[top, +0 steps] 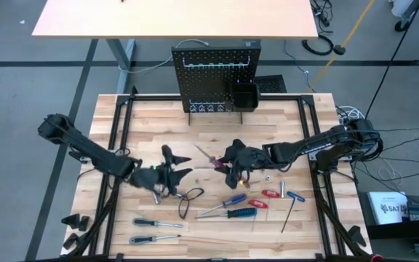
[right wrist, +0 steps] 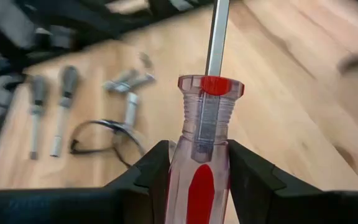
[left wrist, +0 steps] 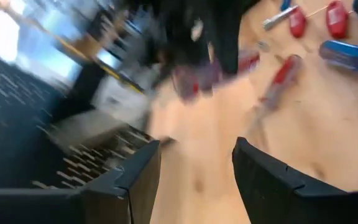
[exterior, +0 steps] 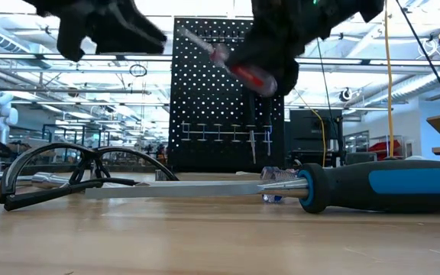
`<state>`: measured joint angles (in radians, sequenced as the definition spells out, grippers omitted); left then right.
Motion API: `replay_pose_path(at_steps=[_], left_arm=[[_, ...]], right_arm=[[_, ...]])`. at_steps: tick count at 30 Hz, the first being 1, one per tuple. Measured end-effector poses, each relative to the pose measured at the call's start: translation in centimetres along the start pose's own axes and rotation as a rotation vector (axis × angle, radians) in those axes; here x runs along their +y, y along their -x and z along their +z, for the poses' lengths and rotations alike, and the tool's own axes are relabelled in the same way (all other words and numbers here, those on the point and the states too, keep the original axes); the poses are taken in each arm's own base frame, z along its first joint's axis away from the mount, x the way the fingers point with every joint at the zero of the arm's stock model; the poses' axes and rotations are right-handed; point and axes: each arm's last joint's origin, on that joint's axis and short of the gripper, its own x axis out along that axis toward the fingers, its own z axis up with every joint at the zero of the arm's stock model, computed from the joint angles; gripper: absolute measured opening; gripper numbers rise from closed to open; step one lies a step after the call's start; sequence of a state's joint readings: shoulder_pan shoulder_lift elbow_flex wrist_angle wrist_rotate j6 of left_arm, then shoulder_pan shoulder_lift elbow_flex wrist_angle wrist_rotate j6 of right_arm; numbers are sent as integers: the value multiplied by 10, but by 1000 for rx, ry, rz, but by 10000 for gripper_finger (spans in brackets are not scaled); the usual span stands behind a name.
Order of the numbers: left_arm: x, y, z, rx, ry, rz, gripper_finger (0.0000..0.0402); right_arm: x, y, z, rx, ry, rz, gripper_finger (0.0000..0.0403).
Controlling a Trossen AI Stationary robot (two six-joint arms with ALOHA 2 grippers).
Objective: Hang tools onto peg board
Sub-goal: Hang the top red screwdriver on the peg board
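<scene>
I see the table (top: 195, 116), with the peg board (top: 215, 76) standing upright at its far edge, a small black bin (top: 244, 94) fixed to the board's lower right. My right gripper (top: 231, 164) hangs above the table's middle, in front of the board and well apart from it, its jaws clenched on the clear handle of a red screwdriver (right wrist: 202, 149), shaft pointing away from the wrist. My left gripper (top: 172, 175) sits just beside it on the side away from the bin, jaws spread wide and empty.

I judge the step in hand to be handing this screwdriver to my left gripper; next I must bring that gripper to the shaft and close it there.

Farther from the board than the grippers lie the remaining tools: a blue-handled screwdriver (top: 240, 213), small red-handled drivers (top: 270, 193), two black-handled drivers (top: 148, 223) and a pair of black-framed glasses.
</scene>
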<state>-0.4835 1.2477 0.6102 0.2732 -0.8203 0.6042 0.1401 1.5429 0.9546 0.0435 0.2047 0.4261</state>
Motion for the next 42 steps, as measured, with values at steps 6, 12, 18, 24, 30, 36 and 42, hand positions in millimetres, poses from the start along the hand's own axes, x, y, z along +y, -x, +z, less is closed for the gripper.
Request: replay_pose_path(at_steps=[6, 12, 18, 24, 30, 36, 42], left_arm=[[-19, -11, 9, -13, -445, 87, 200], [-29, -42, -3, 77, -644, 137, 200], [-28, -61, -3, 86, -769, 245, 200], [-20, -77, 4, 80, -780, 257, 200], [-17, -84, -1, 84, -800, 240, 200], [-19, -85, -4, 97, -771, 216, 200], [-19, -85, -4, 100, -722, 223, 153]], right_arm=[[-12, -2, 1, 36, -110, -28, 120], [-11, -4, -1, 67, -126, 27, 120], [-5, -3, -4, 88, -117, 62, 120], [-5, -3, -4, 95, -118, 79, 120], [-3, -3, -4, 102, -119, 107, 120], [-1, -2, -5, 107, -110, 112, 129], [-2, -2, -5, 108, -96, 109, 128]])
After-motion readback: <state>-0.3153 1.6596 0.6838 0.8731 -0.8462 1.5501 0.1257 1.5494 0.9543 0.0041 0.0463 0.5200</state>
